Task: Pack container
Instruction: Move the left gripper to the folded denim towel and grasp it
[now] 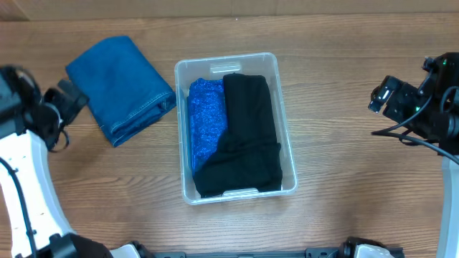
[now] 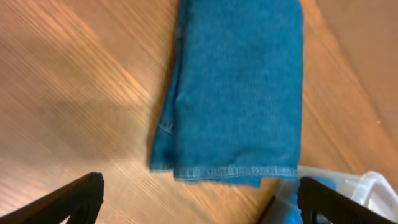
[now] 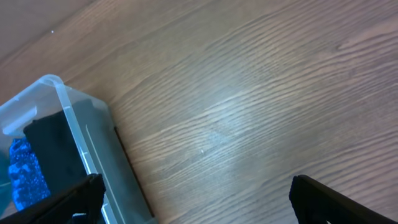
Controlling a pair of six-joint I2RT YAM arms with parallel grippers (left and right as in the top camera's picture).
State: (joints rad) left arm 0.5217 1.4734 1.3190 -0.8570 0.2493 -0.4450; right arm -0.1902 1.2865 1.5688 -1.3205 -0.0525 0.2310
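The clear plastic container (image 1: 185, 129) stands mid-table. Inside lie a folded black garment (image 1: 247, 136) and a sparkly blue garment (image 1: 205, 118) beside it on the left. Folded blue jeans (image 1: 122, 87) lie on the table left of the container; they take up the upper middle of the left wrist view (image 2: 239, 87). My left gripper (image 1: 68, 97) is open and empty, just left of the jeans, with a container corner (image 2: 373, 186) at its right finger. My right gripper (image 1: 380, 97) is open and empty over bare wood right of the container, whose corner (image 3: 74, 118) shows in the right wrist view.
The wooden tabletop (image 1: 344, 165) surrounds everything. The table's far edge (image 1: 237, 14) runs along the top of the overhead view. Arm bases and cables sit at the lower left and right.
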